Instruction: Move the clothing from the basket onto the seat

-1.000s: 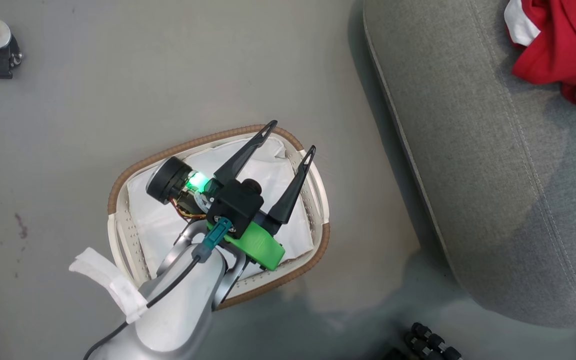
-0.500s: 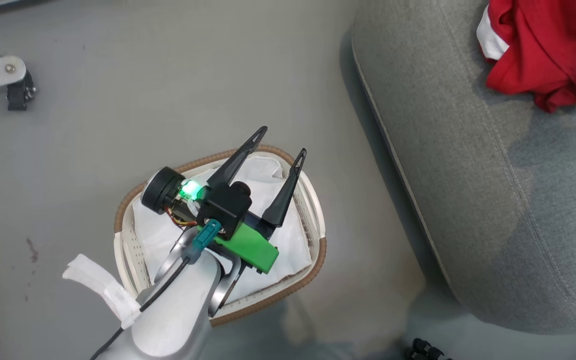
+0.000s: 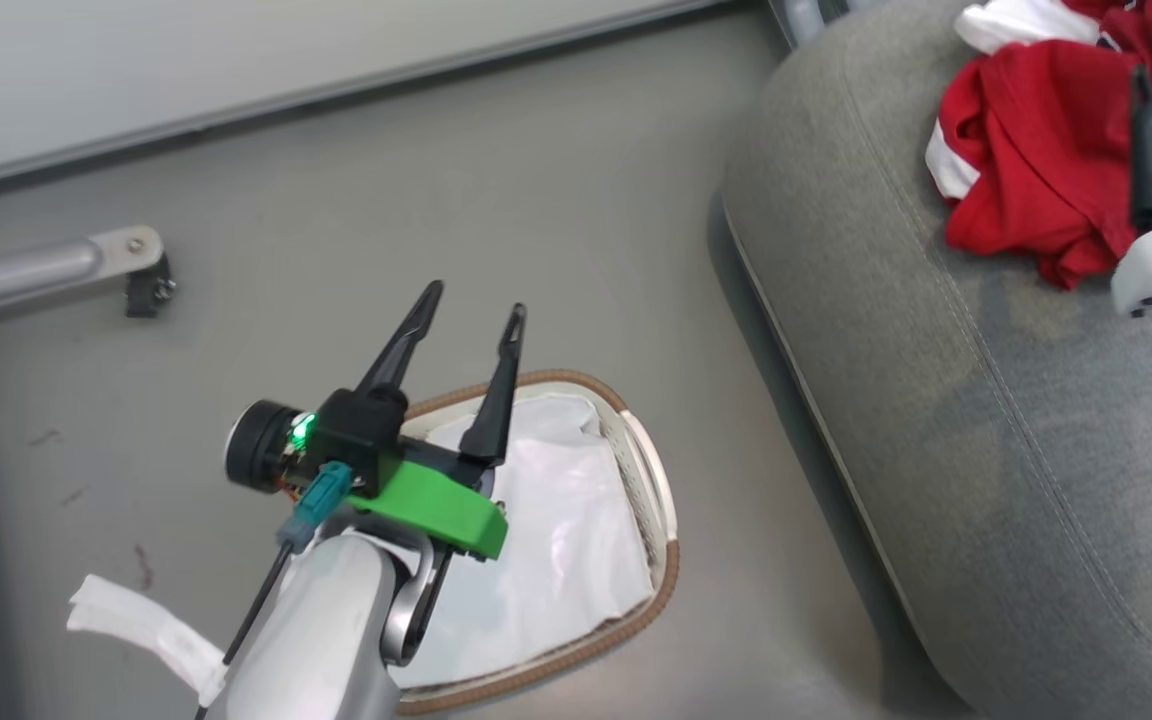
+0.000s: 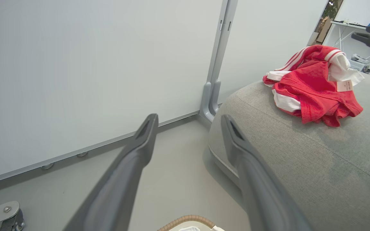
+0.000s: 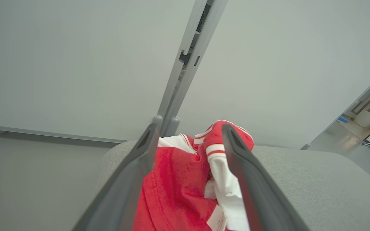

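The clothing (image 3: pixel 1026 170), a heap of red pieces with white stripes, lies on the grey seat (image 3: pixel 986 420) at the upper right. In the left wrist view the clothing (image 4: pixel 313 89) rests on the seat (image 4: pixel 300 160). The basket (image 3: pixel 664 590) stands on the floor, showing its white liner (image 3: pixel 556 540). My left gripper (image 3: pixel 474 302) hangs open over the basket's far left rim, holding nothing. My right gripper (image 5: pixel 189 126) is open just above the clothing (image 5: pixel 172 186), with the cloth seen between its fingers (image 3: pixel 1148 160).
Behind the grey floor (image 3: pixel 536 200) stand a pale wall panel (image 4: pixel 92 64) and a grey post (image 4: pixel 215 83). A metal foot with a caster (image 3: pixel 131 270) sits at the left. The basket's rim (image 4: pixel 185 219) is just below my left gripper.
The head camera has swung, bringing the wall into view. Relative to the basket, my left gripper has shifted from over its middle toward the far left rim. The right gripper has come into view.
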Available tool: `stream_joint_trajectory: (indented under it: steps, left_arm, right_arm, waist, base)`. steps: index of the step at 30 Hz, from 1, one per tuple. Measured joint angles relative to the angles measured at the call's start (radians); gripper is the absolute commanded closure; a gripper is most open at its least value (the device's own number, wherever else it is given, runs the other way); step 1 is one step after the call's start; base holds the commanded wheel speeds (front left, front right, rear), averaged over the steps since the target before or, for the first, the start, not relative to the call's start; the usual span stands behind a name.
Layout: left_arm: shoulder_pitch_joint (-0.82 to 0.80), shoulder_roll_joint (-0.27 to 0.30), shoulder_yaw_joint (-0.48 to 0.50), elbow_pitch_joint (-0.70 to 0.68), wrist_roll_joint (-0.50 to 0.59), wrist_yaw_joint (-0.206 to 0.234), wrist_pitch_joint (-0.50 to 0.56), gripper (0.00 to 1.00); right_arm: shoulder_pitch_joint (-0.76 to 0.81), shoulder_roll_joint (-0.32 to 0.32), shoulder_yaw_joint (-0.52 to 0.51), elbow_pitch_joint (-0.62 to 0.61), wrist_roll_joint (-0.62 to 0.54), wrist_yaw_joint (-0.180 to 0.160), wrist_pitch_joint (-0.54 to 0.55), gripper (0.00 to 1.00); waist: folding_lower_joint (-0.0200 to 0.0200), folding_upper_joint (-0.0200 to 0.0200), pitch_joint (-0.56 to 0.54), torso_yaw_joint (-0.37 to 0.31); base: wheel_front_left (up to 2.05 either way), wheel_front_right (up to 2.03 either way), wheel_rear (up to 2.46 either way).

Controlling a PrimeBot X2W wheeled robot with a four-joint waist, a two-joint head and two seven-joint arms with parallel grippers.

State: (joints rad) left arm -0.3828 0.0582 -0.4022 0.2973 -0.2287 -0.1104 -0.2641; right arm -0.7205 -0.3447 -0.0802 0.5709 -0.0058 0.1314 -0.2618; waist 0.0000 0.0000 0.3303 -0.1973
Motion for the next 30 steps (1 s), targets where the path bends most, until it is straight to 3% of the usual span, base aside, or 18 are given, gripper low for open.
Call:
stream_joint_trajectory:
  steps: [6, 18, 23, 30]
  left_arm:
    - [0.063, -0.006, 0.099, 0.001, -0.008, 0.026, 0.000, 0.00]
    - [0.215, -0.007, 0.283, 0.007, -0.015, 0.049, 0.000, 0.00]
    - [0.269, -0.008, 0.305, 0.020, -0.023, 0.048, 0.000, 0.00]
    - [0.343, -0.008, 0.320, 0.026, -0.048, 0.048, 0.000, 0.00]
  right_arm:
    - [0.045, 0.054, 0.031, -0.032, 0.039, 0.000, 0.000, 0.00]
    - [0.257, 0.245, 0.036, -0.147, 0.089, 0.000, 0.000, 0.00]
    - [0.370, 0.286, 0.025, -0.188, 0.104, 0.000, 0.000, 0.00]
    - [0.522, 0.295, 0.027, -0.241, 0.226, 0.000, 0.000, 0.00]
  waist:
    - [0.0000, 0.0000, -0.073, 0.052]
    - [0.0000, 0.0000, -0.181, 0.162]
    - [0.0000, 0.0000, -0.219, 0.194]
    - [0.0000, 0.0000, -0.270, 0.223]
  base:
    - [0.00, 0.00, 0.00]
    - [0.00, 0.00, 0.00]
    - [0.00, 0.00, 0.00]
    - [0.00, 0.00, 0.00]
